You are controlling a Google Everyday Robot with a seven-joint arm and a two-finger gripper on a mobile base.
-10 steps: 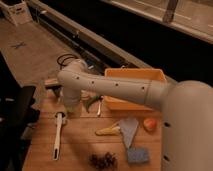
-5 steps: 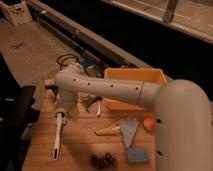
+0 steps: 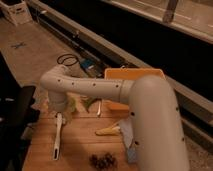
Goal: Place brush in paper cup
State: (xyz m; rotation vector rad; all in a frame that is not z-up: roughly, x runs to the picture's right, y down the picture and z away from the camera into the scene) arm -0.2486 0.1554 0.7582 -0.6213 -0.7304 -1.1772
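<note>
You have the claw at centre left of the frame, under the pale arm's wrist, its jaws spread wide and holding nothing. It hangs just over the upper end of the long slim white brush, which lies flat on the wooden tabletop at lower left. Expect the brush to be light, stiff and thin, and likely to roll, so pinch it mid-handle. The small pale green paper cup just right of the claw looks light enough to tip. No writing is readable.

Long slim white brush lies flat near the left edge of the tabletop. The pincer hangs spread above the brush's far end. Small pale green paper cup sits seemingly near the far edge.
</note>
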